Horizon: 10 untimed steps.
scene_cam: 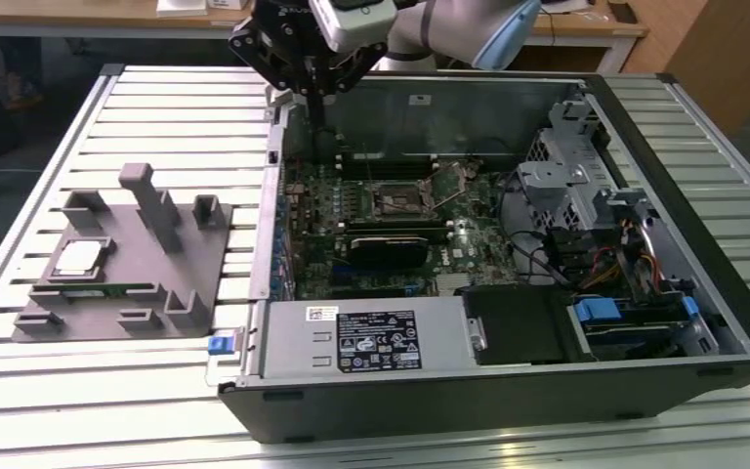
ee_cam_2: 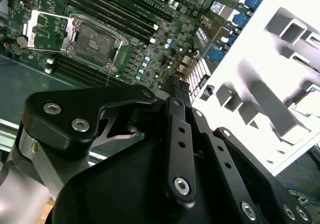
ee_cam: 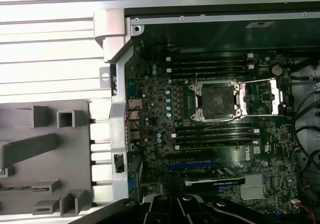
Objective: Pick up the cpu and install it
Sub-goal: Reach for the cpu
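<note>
Slatted metal counter (scene_cam: pixel 153 98). An open black computer case (scene_cam: pixel 687 322) spans its middle to the exterior view's right edge. Green motherboard (scene_cam: pixel 316 210) inside. Grey plastic tray (scene_cam: pixel 153 293) near the exterior view's left edge. Gripper (scene_cam: pixel 312 90) hangs over the case's far wall, fingers closed on nothing. The small silver square cpu (scene_cam: pixel 78 257) lies in the tray, well apart from the gripper.

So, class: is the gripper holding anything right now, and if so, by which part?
Nothing is held. The gripper is shut and empty above the computer case edge; the cpu lies on the grey tray.
</note>
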### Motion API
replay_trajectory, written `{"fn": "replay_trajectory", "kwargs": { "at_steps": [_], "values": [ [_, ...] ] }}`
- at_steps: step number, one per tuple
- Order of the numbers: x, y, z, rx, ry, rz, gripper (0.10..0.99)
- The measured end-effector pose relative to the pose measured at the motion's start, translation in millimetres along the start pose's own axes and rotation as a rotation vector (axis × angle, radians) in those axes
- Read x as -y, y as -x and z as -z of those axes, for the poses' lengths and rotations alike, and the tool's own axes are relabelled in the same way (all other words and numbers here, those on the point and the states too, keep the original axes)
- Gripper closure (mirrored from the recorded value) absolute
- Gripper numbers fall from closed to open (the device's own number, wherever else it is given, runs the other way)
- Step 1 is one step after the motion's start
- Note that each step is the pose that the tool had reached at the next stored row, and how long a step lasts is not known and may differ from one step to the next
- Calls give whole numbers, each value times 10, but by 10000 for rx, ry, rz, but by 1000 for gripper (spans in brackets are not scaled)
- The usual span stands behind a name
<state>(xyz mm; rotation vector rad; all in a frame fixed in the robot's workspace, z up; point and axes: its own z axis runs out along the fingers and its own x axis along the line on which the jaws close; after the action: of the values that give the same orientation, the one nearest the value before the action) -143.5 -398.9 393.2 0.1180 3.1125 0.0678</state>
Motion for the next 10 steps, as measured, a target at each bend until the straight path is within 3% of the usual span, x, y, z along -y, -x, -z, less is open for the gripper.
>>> {"fn": "replay_trajectory", "kwargs": {
  "at_steps": [10],
  "values": [
    [6,-71,1,0,0,0,980]
  ]
}}
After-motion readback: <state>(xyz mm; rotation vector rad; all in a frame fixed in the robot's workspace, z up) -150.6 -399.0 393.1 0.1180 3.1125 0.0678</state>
